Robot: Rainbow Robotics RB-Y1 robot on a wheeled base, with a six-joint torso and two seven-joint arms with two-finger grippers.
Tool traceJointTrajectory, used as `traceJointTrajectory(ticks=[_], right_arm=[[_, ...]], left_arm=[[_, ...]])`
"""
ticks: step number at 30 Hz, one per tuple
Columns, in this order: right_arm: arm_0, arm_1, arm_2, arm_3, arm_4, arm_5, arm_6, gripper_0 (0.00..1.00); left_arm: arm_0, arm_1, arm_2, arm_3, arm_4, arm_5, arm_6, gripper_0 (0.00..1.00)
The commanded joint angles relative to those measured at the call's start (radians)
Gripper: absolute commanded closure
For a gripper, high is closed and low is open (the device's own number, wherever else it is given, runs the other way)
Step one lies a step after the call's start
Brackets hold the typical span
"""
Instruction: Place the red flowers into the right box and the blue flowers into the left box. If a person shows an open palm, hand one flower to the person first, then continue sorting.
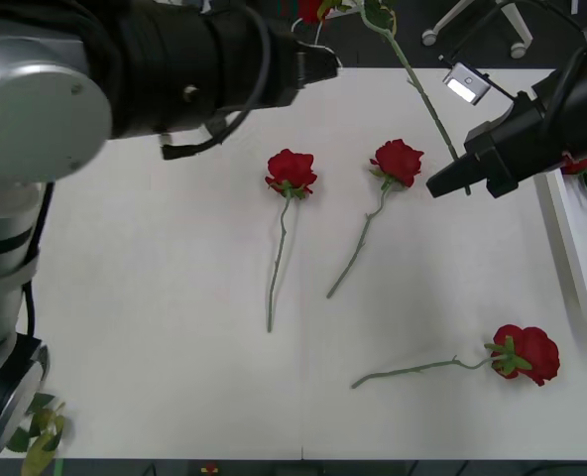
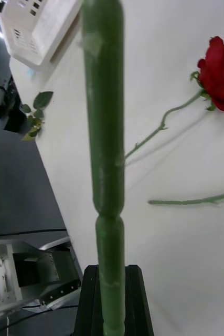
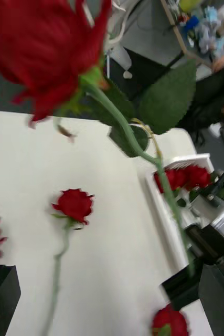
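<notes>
R gripper [image 1: 450,181], right-centre of front view, clenched on the lower stem of a held rose [image 1: 412,71]; stem runs up-left to top edge, bloom up by the L gripper [image 1: 318,64] at top centre. L fingers: wide apart. R wrist view: thick green stem [image 2: 104,157] rising from between black fingers [image 2: 135,302].

On the white table [image 1: 155,327]: three red flowers — one centre [image 1: 292,172], one just right of it [image 1: 399,161], one lower right [image 1: 528,353], stem pointing left. Right box [image 1: 576,253] at right edge, red blooms inside [image 3: 182,177]. Loose leaf sprig [image 1: 38,424] lower left corner.
</notes>
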Motion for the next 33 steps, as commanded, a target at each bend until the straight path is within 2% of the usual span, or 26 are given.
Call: traceJointTrajectory(ticks=[1, 3, 8, 17, 24, 31, 33], right_arm=[[0.000, -0.100, 0.001, -0.020, 0.058, 0.031, -0.036, 1.00], [0.000, -0.136, 0.001, -0.018, 0.104, 0.056, -0.036, 1.00], [0.022, -0.199, 0.003, 0.022, 0.187, 0.110, -0.029, 1.00], [0.100, -0.311, 0.001, 0.086, 0.374, 0.079, -0.019, 1.00], [0.101, -0.335, 0.000, 0.218, 0.431, 0.073, -0.009, 1.00], [0.104, -0.361, 0.000, 0.352, 0.462, 0.033, 0.016, 1.00], [0.117, -0.381, 0.000, 0.382, 0.483, 0.005, 0.034, 1.00]], left_arm=[[0.086, 0.080, 0.120, 0.009, 0.134, 0.063, -0.194, 0.00], [0.127, 0.112, 0.152, 0.047, 0.188, 0.063, -0.363, 0.00], [0.185, 0.163, 0.178, 0.141, 0.234, 0.051, -0.633, 0.00], [0.250, 0.188, 0.198, 0.405, 0.447, -0.116, -1.022, 0.00], [0.313, 0.217, 0.126, 0.504, 0.583, -0.267, -1.176, 0.00], [0.308, 0.231, 0.065, 0.526, 0.553, -0.267, -1.163, 0.00], [0.290, 0.227, 0.006, 0.547, 0.557, -0.271, -1.088, 0.00]])
